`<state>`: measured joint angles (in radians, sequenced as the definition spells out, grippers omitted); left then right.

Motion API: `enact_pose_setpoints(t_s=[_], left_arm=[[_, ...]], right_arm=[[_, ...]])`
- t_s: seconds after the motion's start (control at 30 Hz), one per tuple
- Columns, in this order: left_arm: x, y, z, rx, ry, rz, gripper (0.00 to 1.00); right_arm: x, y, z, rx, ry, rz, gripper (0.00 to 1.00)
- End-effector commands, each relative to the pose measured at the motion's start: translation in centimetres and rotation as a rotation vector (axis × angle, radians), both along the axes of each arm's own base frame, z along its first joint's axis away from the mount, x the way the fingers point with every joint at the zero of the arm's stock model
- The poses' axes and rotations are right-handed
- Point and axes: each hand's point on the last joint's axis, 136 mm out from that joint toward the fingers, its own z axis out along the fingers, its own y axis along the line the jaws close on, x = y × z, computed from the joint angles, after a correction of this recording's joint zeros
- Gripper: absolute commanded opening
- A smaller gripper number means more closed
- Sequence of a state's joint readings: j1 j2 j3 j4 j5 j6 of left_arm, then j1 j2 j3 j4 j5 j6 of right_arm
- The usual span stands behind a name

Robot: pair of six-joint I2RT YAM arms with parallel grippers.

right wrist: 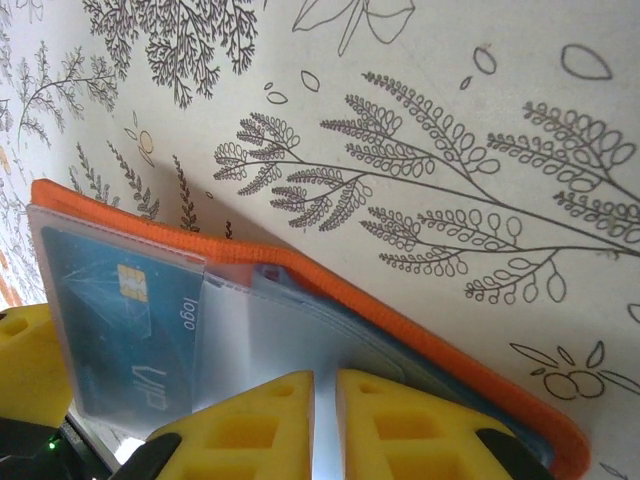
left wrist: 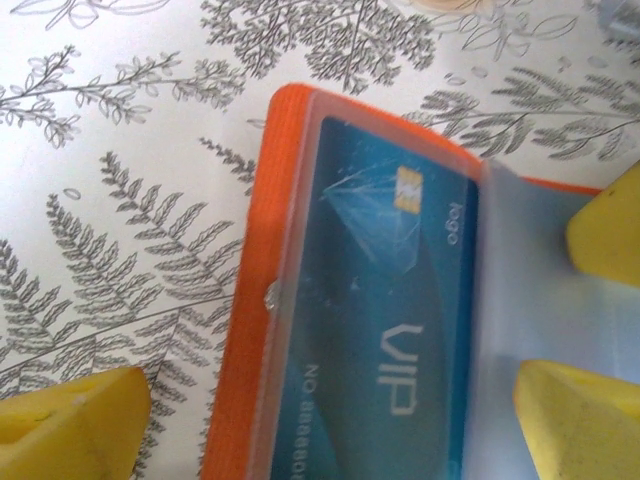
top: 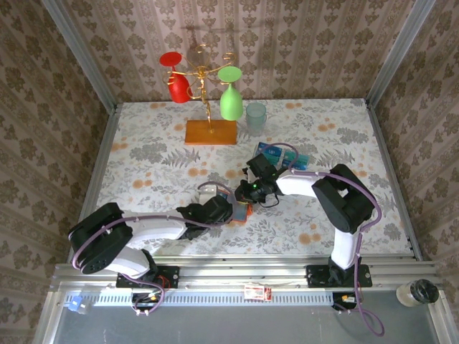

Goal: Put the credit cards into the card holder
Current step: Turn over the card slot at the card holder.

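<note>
Right wrist: right gripper (right wrist: pixel 324 390) nearly shut over card holder (right wrist: pixel 330 287) flap; left gripper (left wrist: pixel 330 390) wide astride it.

Top cam overhead, whole table (top: pixel 143 158); wrist cams v. close, both on card holder (left wrist: pixel 238 330)

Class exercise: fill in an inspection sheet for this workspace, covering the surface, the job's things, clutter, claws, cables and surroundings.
Surface: floral tablecloth, lying flat.
Job's things: card holder open, VIP card in its clear pocket; loose credit cards beyond the right arm.
Clutter: wooden stand hung with red glass and green glass; pale cup.
Claws: left claw open over the holder; right claw nearly shut over its clear sleeve.
Cables: purple cables along both arms.
Surroundings: patterned walls; metal rail.
</note>
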<state>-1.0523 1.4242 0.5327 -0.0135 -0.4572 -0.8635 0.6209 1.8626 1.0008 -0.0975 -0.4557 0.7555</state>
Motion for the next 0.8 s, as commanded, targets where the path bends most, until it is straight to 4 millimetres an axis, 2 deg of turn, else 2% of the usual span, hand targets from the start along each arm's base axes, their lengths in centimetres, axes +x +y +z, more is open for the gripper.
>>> enact_pose_setpoints(t_s=[0.0,0.2,0.37,0.47,0.57,0.77], left_arm=[[-0.1,1.0,-0.5,0.022,0.002,0.011,0.93],[-0.3,1.4,-1.3,0.027,0.014,0.015,0.89],[-0.3,1.5,-1.7,0.022,0.019,0.019,0.88],[-0.3,1.5,-1.7,0.021,0.018,0.021,0.88],[-0.3,1.5,-1.7,0.016,0.016,0.023,0.88],[-0.4,1.6,-1.7,0.014,0.016,0.025,0.87]], right_arm=[[-0.5,-0.2,-1.1,-0.043,0.028,0.005,0.15],[-0.3,-0.1,-0.1,-0.035,0.009,0.011,0.17],[0.2,-0.7,2.5,-0.025,-0.059,-0.001,0.35],[0.2,-1.6,3.2,-0.046,-0.082,-0.022,0.42],[-0.2,-2.2,2.9,-0.058,-0.074,-0.041,0.45],[-0.7,-2.1,1.5,-0.037,-0.037,-0.058,0.47]])
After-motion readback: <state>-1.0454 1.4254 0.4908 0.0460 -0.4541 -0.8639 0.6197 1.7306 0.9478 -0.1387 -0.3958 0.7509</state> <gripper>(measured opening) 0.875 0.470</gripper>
